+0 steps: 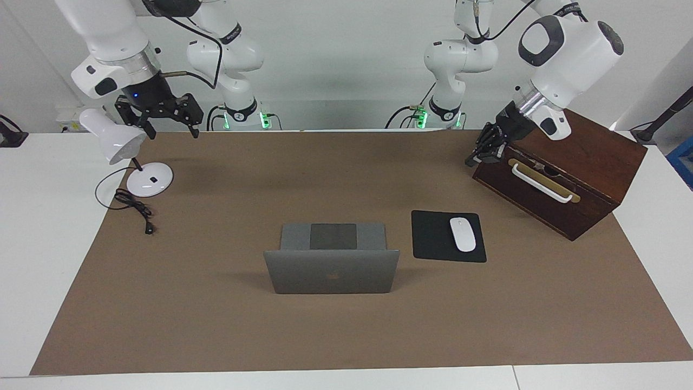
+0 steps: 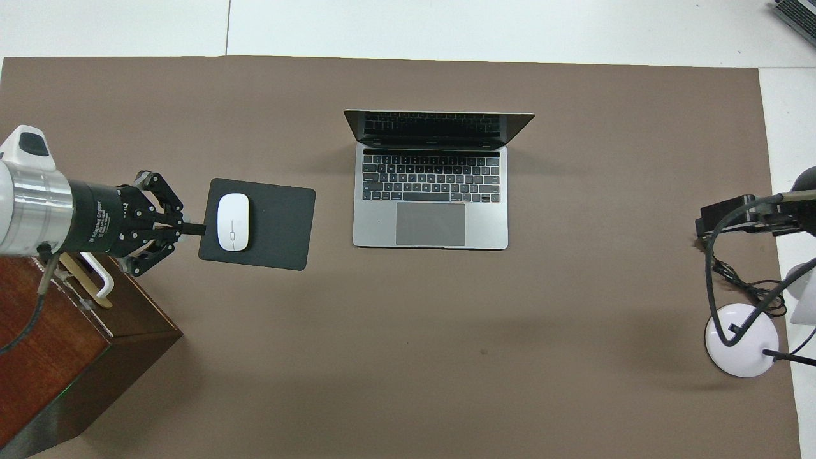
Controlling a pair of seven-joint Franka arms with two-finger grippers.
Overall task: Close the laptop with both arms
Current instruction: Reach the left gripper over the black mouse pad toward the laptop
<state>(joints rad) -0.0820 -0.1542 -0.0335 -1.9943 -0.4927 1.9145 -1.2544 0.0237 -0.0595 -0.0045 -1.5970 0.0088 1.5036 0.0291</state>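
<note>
Silver laptop (image 1: 331,271) open mid-mat, left gripper (image 1: 476,158) pinched shut by wooden box (image 1: 584,162), right gripper (image 1: 169,127) spread over lamp (image 1: 116,142).

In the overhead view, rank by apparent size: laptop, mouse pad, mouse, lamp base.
1. laptop
2. mouse pad
3. lamp base, partly crossed by its cable
4. mouse

The lamp base lies flat on the table, and its lead over the mouse is plain.
</note>
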